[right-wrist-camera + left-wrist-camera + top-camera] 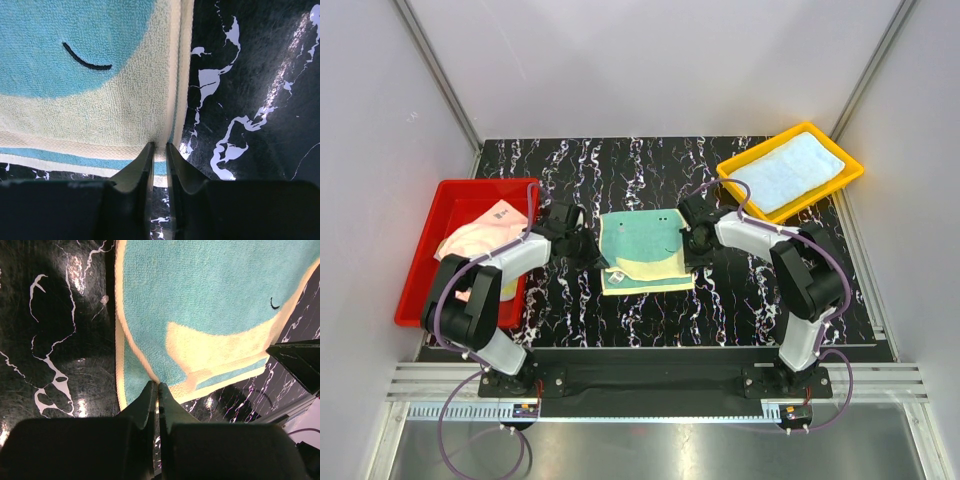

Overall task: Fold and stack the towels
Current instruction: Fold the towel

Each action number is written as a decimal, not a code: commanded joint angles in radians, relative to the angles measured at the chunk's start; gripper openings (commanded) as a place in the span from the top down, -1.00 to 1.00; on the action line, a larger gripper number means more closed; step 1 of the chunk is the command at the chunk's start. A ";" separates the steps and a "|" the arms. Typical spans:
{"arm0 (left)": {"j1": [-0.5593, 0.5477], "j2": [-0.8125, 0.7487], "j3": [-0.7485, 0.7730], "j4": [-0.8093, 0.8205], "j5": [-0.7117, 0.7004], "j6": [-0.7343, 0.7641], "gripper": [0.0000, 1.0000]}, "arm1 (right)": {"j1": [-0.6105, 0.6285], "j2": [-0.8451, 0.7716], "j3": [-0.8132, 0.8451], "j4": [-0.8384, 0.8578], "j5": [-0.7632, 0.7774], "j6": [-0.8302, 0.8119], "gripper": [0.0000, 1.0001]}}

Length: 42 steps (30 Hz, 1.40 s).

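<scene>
- Top external view: teal towel (642, 250) with a pale yellow border lies at frame centre on the bench (740, 300), already doubled over. Judged soft, light and limp, it will sag unless it is taken at two edge points.
- The left tool (596, 258) meets its left edge and the right tool (688, 256) its right edge.
- A pink towel (480, 235) lies crumpled in the red tray (430, 260) at left, and a light blue towel (790, 172) lies flat in the yellow tray (850, 170) at upper right. Both trays sit well apart from the fold area, and nothing obstructs it.
- Left wrist view: left tool (158, 386) is pinched fully together on the hem of the teal towel (210, 290) at lower centre.
- Right wrist view: right tool (160, 146) is nearly closed, with the doubled hem of the teal towel (75, 100) running into the slim gap. This is judged a grip. Bare bench (250, 75) fills the right of the frame.
</scene>
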 commanded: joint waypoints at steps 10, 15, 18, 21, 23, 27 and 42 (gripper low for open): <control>-0.007 0.001 0.022 0.026 0.001 -0.007 1.00 | 0.012 0.004 0.052 -0.011 0.040 0.001 0.95; -0.007 -0.008 0.063 -0.032 -0.026 0.010 1.00 | 0.012 -0.039 0.103 -0.063 0.051 -0.012 0.99; -0.007 -0.016 0.086 -0.061 -0.033 0.016 1.00 | 0.012 -0.050 0.123 -0.082 0.063 -0.020 1.00; -0.007 -0.024 0.103 -0.098 -0.043 0.027 1.00 | 0.011 -0.050 0.133 -0.095 0.068 -0.031 1.00; -0.007 -0.031 0.131 -0.126 -0.054 0.041 1.00 | 0.012 -0.051 0.158 -0.124 0.066 -0.046 1.00; -0.007 -0.073 0.178 -0.202 -0.066 0.055 1.00 | 0.011 -0.091 0.219 -0.180 0.089 -0.074 1.00; -0.027 -0.180 -0.077 -0.001 0.058 -0.013 1.00 | 0.008 -0.211 -0.035 -0.040 0.020 -0.060 1.00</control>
